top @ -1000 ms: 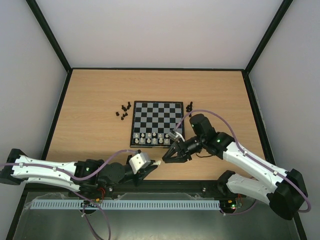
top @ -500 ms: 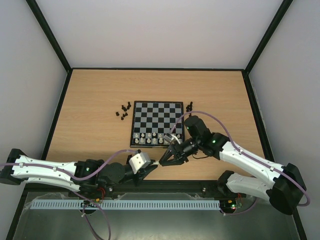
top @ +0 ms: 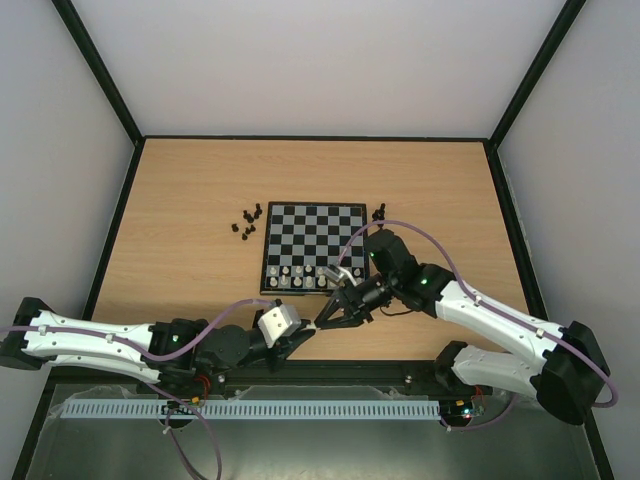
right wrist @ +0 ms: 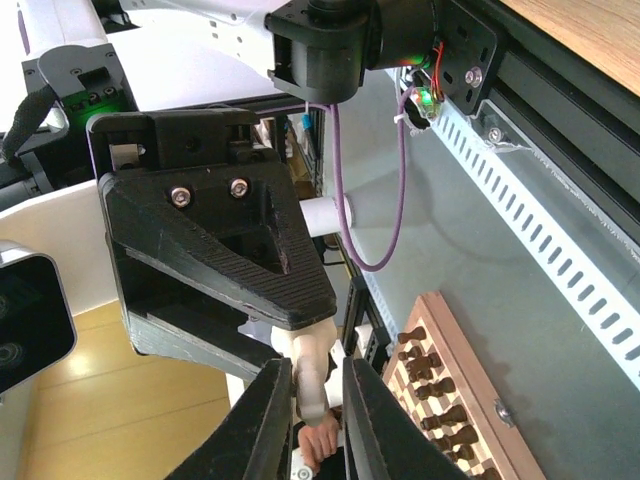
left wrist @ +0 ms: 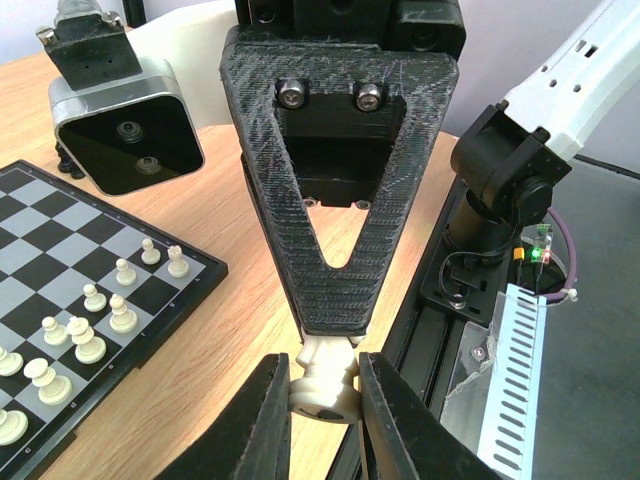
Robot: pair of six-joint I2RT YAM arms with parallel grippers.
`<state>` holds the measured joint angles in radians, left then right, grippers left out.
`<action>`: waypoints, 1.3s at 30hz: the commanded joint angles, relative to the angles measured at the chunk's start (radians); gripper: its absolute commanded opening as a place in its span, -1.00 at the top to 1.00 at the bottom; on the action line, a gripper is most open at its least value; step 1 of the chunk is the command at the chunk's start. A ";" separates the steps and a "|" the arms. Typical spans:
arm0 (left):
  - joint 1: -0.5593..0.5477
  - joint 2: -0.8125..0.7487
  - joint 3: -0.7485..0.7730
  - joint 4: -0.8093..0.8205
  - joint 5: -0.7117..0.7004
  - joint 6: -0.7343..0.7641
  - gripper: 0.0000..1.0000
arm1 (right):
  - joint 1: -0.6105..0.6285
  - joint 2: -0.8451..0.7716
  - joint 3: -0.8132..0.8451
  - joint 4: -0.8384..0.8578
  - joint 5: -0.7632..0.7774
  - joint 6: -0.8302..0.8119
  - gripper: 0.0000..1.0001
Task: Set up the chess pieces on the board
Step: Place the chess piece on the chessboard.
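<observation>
A pale white chess piece point(left wrist: 325, 385) hangs over the table's near edge, below the board point(top: 313, 247). My left gripper point(left wrist: 322, 378) is shut on its base. My right gripper point(right wrist: 315, 372) comes from the opposite side and is closing on the same piece point(right wrist: 312, 352) at its upper part. In the top view the left gripper point(top: 311, 328) and right gripper point(top: 323, 321) meet tip to tip. Several white pieces point(top: 300, 276) stand on the board's two near rows. Black pieces lie off the board in a left group point(top: 247, 220) and a right group point(top: 380, 213).
The board's near corner point(left wrist: 205, 268) lies left of my left gripper, with white pawns point(left wrist: 95, 315) on it. The black rail at the table's near edge point(top: 330, 372) runs just below both grippers. A wooden chess set point(right wrist: 450, 410) shows beyond the right fingers.
The right gripper has moved slightly left to the left gripper's tip, and its jaws have narrowed onto the white piece. The left arm has not moved.
</observation>
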<state>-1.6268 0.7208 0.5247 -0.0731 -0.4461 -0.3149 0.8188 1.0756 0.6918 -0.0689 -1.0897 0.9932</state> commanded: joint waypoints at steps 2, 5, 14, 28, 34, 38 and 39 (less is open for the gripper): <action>-0.010 -0.018 -0.003 0.028 -0.021 -0.003 0.68 | 0.009 0.004 0.028 0.012 -0.007 0.009 0.74; -0.009 -0.019 -0.006 0.026 -0.034 -0.009 0.65 | 0.012 0.003 0.028 0.010 -0.003 0.007 0.80; -0.008 -0.035 -0.012 0.016 -0.083 -0.041 -0.02 | 0.011 -0.002 0.060 -0.072 0.059 -0.048 0.91; 0.001 -0.104 0.145 -0.337 -0.433 -0.362 -0.58 | 0.011 0.072 0.317 -0.606 0.627 -0.431 0.97; 0.083 -0.084 0.222 -0.586 -0.532 -0.596 -0.98 | 0.012 0.180 0.456 -0.789 1.038 -0.523 0.97; 0.199 -0.082 0.204 -0.554 -0.432 -0.555 -0.99 | 0.015 0.261 0.483 -0.852 1.216 -0.537 0.97; 0.244 -0.073 0.196 -0.524 -0.378 -0.519 -0.99 | 0.019 0.277 0.486 -0.856 1.239 -0.540 0.97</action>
<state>-1.4891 0.6315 0.7292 -0.5735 -0.8917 -0.8314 0.8253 1.2881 1.1461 -0.7650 -0.0994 0.5053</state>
